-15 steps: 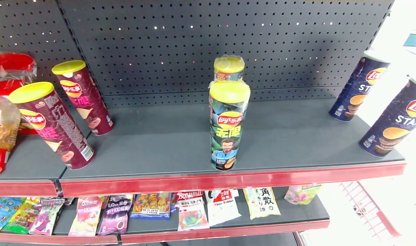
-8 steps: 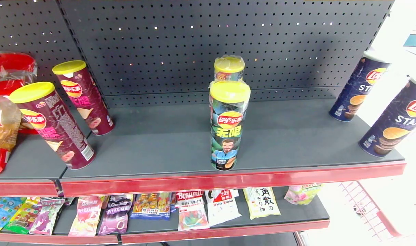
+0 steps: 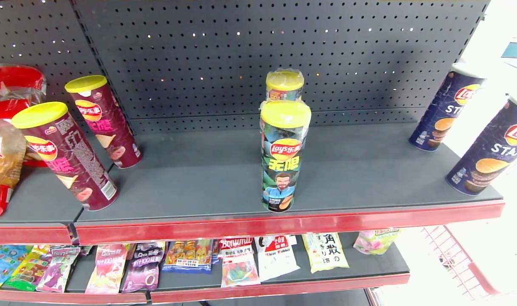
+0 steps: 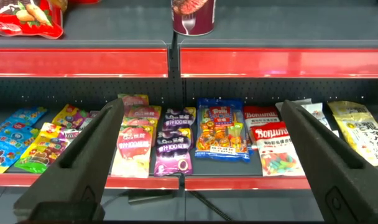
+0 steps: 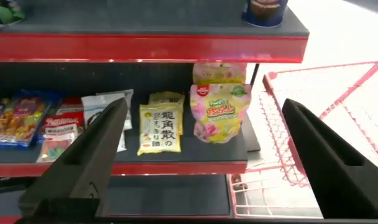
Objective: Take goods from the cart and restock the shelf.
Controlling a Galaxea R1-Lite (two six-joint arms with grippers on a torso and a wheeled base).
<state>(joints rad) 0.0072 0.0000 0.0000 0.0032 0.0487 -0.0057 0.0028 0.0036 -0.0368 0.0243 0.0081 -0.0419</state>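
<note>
Matt grey shelf (image 3: 207,178), glossy red edge strip (image 3: 283,225), shiny canisters (image 3: 282,157)

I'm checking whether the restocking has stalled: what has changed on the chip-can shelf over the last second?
Nothing visibly changed. The green can stays at the front edge of the upper shelf, the maroon cans on the left and the blue cans on the right keep their places, and nothing was taken hold of or let go.

Grey shelf (image 3: 207,174), red front edge; yellow-lidded maroon cans (image 3: 67,157); navy cans (image 3: 443,114); pink-red cart (image 3: 481,277).
</note>
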